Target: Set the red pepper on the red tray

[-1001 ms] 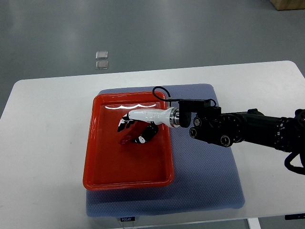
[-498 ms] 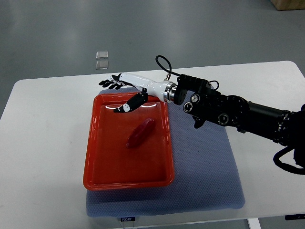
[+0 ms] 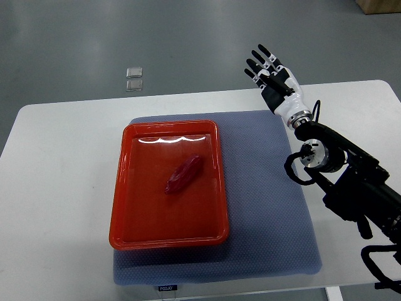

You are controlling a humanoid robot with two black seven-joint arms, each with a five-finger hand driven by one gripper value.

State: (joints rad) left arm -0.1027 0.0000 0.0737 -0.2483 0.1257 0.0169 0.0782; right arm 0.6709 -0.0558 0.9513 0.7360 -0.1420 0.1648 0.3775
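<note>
The red pepper [image 3: 183, 175] lies on its side in the middle of the red tray [image 3: 125, 207], tilted with its tip toward the far right. My right hand [image 3: 269, 72] is raised beyond the far right of the blue mat, well away from the tray. Its fingers are spread and it holds nothing. Its black arm [image 3: 351, 188] comes in from the right edge. The left arm is out of view.
The tray sits on a blue-grey mat [image 3: 269, 219] on a white table [image 3: 56, 188]. Two small clear squares [image 3: 133, 78] lie on the grey floor beyond the table. A cardboard box corner [image 3: 379, 5] shows at the top right.
My right hand let go of the pepper in the tray, lifted, and swung right and away to beyond the mat's far right. The pepper now lies free.
</note>
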